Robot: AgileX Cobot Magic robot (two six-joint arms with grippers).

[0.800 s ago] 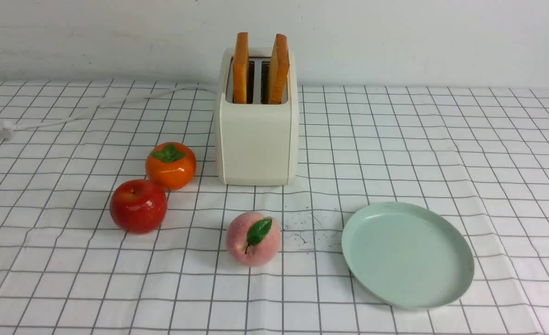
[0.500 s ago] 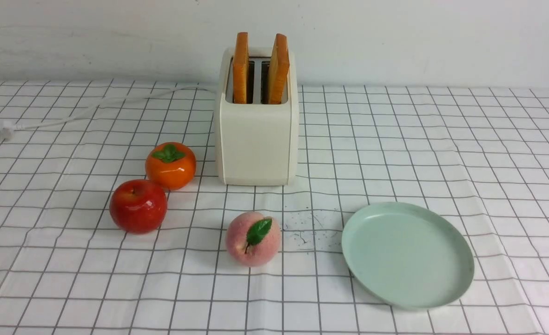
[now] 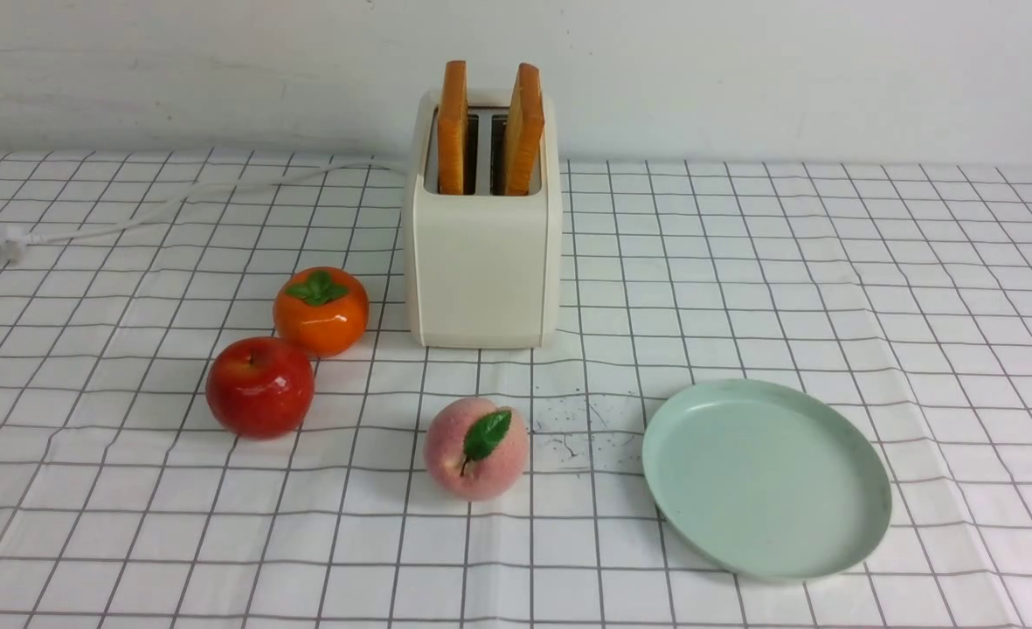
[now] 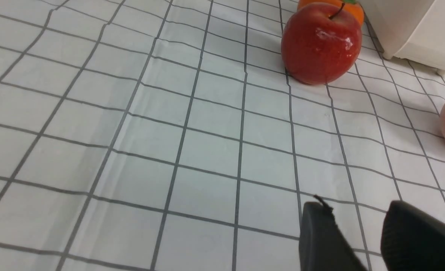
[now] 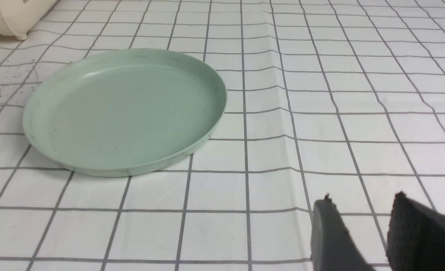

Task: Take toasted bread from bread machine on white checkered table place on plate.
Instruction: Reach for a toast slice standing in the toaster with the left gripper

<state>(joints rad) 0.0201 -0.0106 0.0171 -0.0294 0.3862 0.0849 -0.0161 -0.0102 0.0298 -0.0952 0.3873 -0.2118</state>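
The cream-white bread machine [image 3: 481,262] stands at the back middle of the white checkered table [image 3: 830,262]. Two slices of toasted bread stand upright in its slots, one on the left [image 3: 453,127] and one on the right [image 3: 524,127]. The mint-green plate [image 3: 765,476] lies bare at the front right. Neither arm shows in the front view. My left gripper [image 4: 356,210] hovers over bare cloth, open, with nothing between its fingers. My right gripper [image 5: 362,203] is also open and holds nothing, close to the plate [image 5: 214,86].
An orange persimmon [image 3: 321,310], a red apple [image 3: 260,387] and a pink peach [image 3: 476,447] sit left of and in front of the bread machine. Its white cord and plug [image 3: 4,245] trail to the far left. The apple [image 4: 320,43] lies ahead of the left gripper.
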